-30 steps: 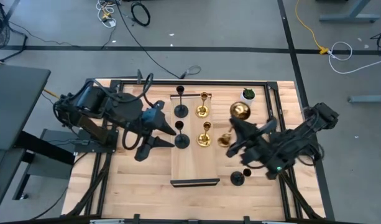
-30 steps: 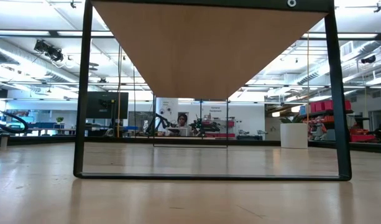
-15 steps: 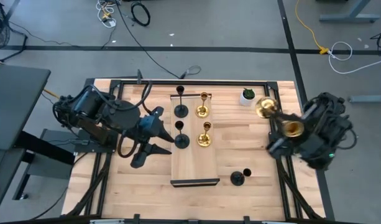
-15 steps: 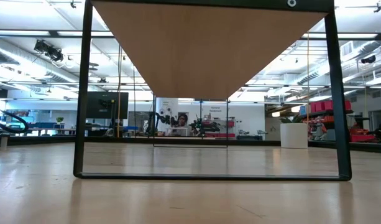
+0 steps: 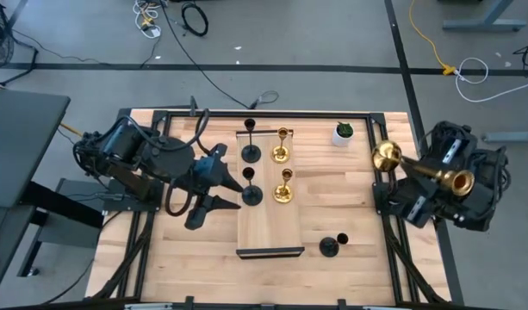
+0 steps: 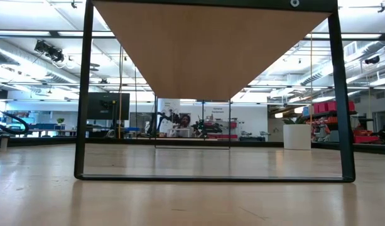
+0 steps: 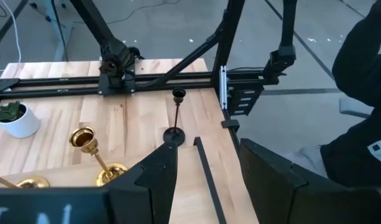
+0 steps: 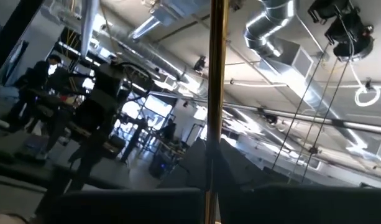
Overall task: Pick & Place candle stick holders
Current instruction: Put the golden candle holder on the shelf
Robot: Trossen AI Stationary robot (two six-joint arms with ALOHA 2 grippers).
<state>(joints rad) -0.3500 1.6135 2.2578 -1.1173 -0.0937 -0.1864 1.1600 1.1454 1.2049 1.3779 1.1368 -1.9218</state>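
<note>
A small white pot with a green plant [image 5: 344,133] was seen at the far edge of the table [image 5: 350,220], just beside the right arm's raised load. A pale wooden tray [image 5: 268,226] lay at the table's middle. On it two black candle stick holders [image 5: 251,148] and two gold candle stick holders [image 5: 282,150] stood upright in pairs. A third black candle stick holder [image 5: 332,246] was seen on bare wood beside the tray's near right corner.

The right gripper [image 5: 425,173] was held up past the table's right edge, its jaws clamped on the stem of a gold candle stick holder [image 5: 421,169], which lay tilted almost level. The left gripper [image 5: 225,183] hovered at the tray's left side, jaws apart, with nothing between them.
</note>
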